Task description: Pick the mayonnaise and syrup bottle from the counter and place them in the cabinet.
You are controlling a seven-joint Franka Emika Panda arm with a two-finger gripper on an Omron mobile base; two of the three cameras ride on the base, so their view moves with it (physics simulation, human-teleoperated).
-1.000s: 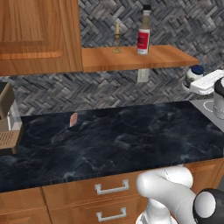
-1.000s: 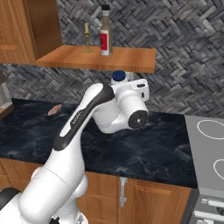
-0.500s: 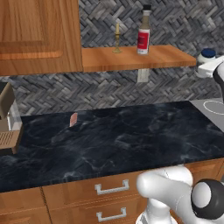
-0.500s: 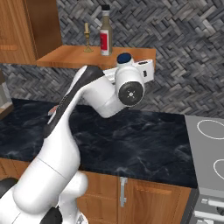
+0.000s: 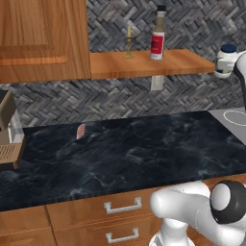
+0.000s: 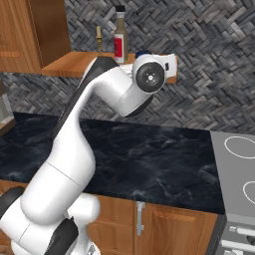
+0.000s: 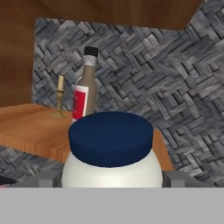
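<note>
The mayonnaise, a squat white jar with a dark blue lid, hangs in the air just right of the shelf's right end, with my gripper shut on it. In the hand view the mayonnaise sits close between my fingertips. Behind the arm's wrist, just the mayonnaise lid peeks out. The syrup bottle stands upright on the cabinet shelf; the syrup bottle is beyond the jar. Below lies the black counter.
A thin candlestick stands on the shelf left of the bottle. A panelled wooden door closes the cabinet's left part. A small pink item lies on the counter, a coffee machine stands far left, a stove at right.
My gripper has lifted the mayonnaise from just above the stove side of the counter up to shelf height. The syrup bottle and candlestick have stayed put.
</note>
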